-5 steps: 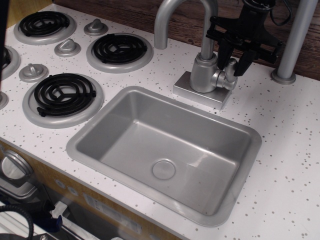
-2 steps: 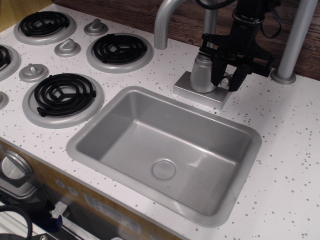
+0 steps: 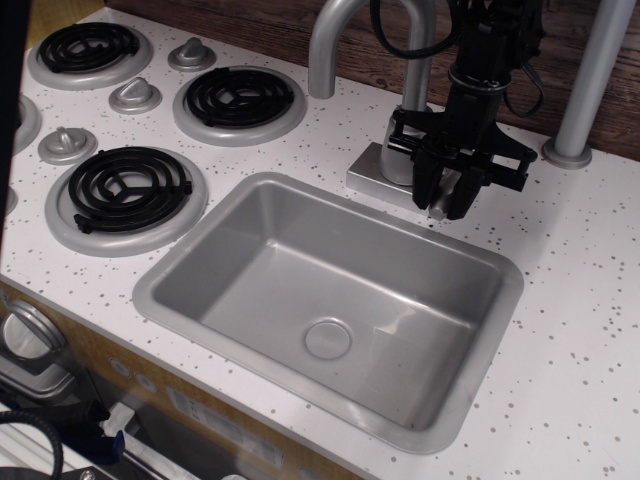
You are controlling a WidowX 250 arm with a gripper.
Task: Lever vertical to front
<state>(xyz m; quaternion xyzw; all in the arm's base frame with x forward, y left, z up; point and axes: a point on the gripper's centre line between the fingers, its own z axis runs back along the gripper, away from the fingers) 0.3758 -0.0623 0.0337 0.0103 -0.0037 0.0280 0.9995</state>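
The lever (image 3: 440,208) is a small silver-grey paddle on the right side of the faucet's cylindrical body (image 3: 398,160). It points forward and down toward the sink, and only its tip shows between the black fingers. My gripper (image 3: 444,192) hangs from above, right of the faucet body, with its jaws on either side of the lever and closed on it. The lever's stub and its upper part are hidden behind the gripper.
The tall curved spout (image 3: 335,40) rises behind the faucet. The grey sink (image 3: 250,250) lies just in front. Black coil burners (image 3: 125,188) and round grey knobs (image 3: 67,143) are on the left. A grey pole (image 3: 590,80) stands at the right by the wooden back wall.
The gripper has come down and forward toward the sink, slightly left. The lever has swung with it from upright beside the faucet body to pointing frontward.
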